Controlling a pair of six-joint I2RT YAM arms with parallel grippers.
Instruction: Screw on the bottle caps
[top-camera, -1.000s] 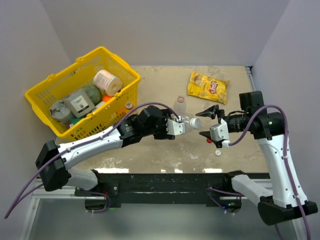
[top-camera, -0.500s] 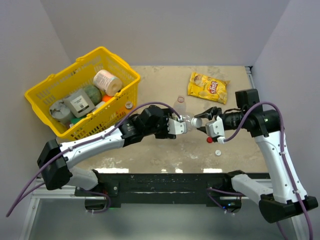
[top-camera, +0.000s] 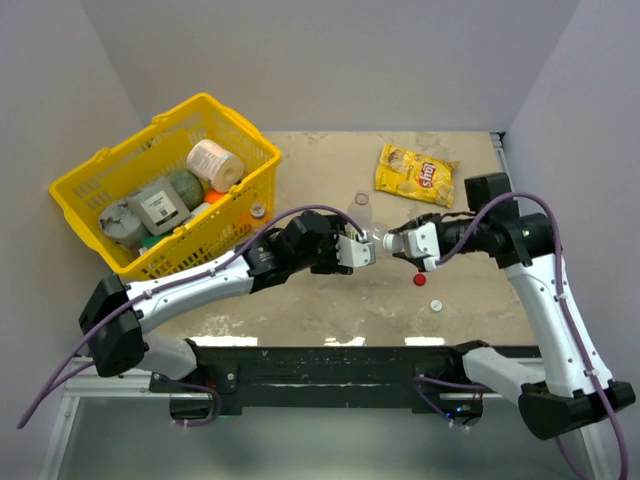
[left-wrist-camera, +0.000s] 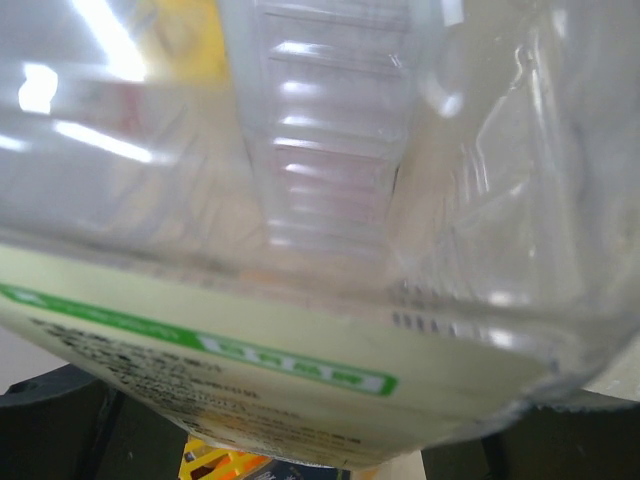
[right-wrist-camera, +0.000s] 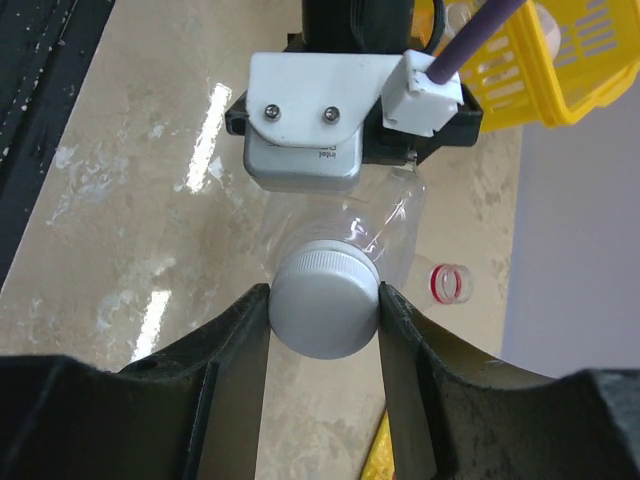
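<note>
Between the jaws of the right gripper (right-wrist-camera: 325, 292): the white cap (right-wrist-camera: 325, 305) is pinched on both flanks, jaws part-closed around it, and it looks seated on the neck. Straight ahead, the clear bottle (right-wrist-camera: 385, 225) is held roughly level, long axis in line with the gripper's approach, mouth pointed back at it. Farther ahead, its body is clamped crosswise by the left gripper (top-camera: 362, 246). A twist about that axis is judged next, with the right arm nearest the cap.

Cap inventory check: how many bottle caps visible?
3. White cap between the right fingers, on the bottle neck; red cap and second white cap loose on the table. More may be hidden.
</note>
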